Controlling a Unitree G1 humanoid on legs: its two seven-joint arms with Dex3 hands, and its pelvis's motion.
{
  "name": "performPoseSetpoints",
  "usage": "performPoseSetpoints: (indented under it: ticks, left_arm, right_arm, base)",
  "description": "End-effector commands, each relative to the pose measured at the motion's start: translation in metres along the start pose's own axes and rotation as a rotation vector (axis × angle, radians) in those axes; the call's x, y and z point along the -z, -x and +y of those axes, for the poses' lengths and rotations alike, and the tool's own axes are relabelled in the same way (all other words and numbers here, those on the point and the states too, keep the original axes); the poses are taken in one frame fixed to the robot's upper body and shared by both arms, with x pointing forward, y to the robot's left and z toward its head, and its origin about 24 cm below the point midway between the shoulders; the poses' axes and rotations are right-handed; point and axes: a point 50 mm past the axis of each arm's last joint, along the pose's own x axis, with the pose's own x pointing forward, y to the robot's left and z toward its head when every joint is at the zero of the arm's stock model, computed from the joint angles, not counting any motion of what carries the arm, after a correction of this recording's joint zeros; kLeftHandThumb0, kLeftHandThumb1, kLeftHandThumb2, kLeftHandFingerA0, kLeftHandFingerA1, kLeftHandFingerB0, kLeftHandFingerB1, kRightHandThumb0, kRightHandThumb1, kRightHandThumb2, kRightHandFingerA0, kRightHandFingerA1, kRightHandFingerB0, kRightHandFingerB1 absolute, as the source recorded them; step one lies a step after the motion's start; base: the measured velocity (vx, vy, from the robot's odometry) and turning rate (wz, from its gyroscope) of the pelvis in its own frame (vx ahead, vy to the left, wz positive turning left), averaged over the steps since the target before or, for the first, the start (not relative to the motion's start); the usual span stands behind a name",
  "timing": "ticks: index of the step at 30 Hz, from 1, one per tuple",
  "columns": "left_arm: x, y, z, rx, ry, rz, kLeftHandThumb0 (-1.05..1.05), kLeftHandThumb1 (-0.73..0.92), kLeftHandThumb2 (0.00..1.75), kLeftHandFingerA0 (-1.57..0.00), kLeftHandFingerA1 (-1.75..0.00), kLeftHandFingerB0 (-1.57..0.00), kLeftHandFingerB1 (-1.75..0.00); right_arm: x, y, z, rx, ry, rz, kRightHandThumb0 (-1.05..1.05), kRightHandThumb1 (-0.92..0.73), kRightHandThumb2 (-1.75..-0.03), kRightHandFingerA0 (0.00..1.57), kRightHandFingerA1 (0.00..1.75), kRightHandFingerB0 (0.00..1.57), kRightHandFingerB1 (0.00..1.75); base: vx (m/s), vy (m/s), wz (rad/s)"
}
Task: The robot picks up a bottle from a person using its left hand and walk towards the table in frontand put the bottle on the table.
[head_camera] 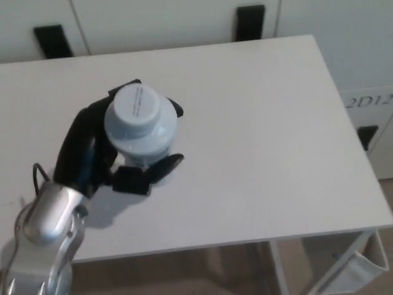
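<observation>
A white bench filled most of the head view, its top bare apart from the robot's arm and what it held. Behind its far edge, from 10 to 1 o'clock, stood pale cabinet fronts, and a strip of brownish floor showed under the near edge at 6 o'clock. The left arm came in from 7 o'clock, its silver forearm rising over the near-left corner of the bench. The black left hand was wrapped around a bottle, with two thick fingers curling past the far side at about 1 o'clock of the bottle and the thumb pressed against the near side at 5 o'clock, so the hand clasped the bottle from both sides. The bottle stood upright over the left half of the bench, at roughly 9 o'clock from the bench's centre, seen from almost straight above. Whether its base touched the bench could not be told from this angle. Its wide pale cap carried small print too blurred to read. Three black handles sat on the cabinets, one at 12 o'clock, one at 10 o'clock and one at 3 o'clock. A label reading "2D12" lay at 3 o'clock, beyond the bench's right edge. The right hand did not show.
</observation>
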Motion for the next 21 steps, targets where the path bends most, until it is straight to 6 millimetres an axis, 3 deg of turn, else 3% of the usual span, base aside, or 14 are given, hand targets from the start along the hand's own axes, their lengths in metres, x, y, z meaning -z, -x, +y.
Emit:
performPoseSetpoints:
  ticks: [1,3,6,9,21]
  left_arm:
    - [0.018,-0.016,0.006,-0.050,0.005,0.098,-0.43,0.22,1.32,-1.15,-1.37,-1.16,-1.08]
    - [0.028,-0.021,0.007,-0.068,-0.013,0.147,-0.40,0.22,1.34,-1.22,-1.34,-1.21,-1.11]
    - [0.032,-0.031,0.009,-0.083,-0.012,0.165,-0.39,0.18,1.35,-1.19,-1.36,-1.23,-1.08]
    - [0.045,-0.028,0.003,-0.073,0.028,0.204,-0.37,0.19,1.33,-1.24,-1.32,-1.28,-1.05]
    - [0.050,-0.029,-0.012,-0.039,0.054,0.217,-0.36,0.17,1.34,-1.25,-1.31,-1.27,-0.99]
  right_arm:
    - [0.008,0.003,0.000,0.004,-0.019,0.011,-0.32,-0.70,-0.60,0.68,0.48,0.55,0.41]
    - [0.007,0.003,-0.002,0.007,-0.014,0.009,-0.32,-0.70,-0.60,0.67,0.47,0.53,0.40]
    - [-0.004,-0.001,-0.008,0.021,-0.018,-0.016,-0.32,-0.70,-0.60,0.67,0.47,0.54,0.41]
    - [0.001,0.001,-0.005,0.013,-0.021,-0.005,-0.33,-0.69,-0.60,0.67,0.47,0.54,0.41]
    - [-0.004,-0.001,-0.007,0.008,-0.012,-0.011,-0.32,-0.71,-0.61,0.67,0.47,0.54,0.41]
  base:
    - [0.12,0.075,0.05]
    - [-0.03,0.071,0.07]
    - [0.00,0.000,0.00]
    - [0.00,0.000,0.00]
    - [0.00,0.000,0.01]
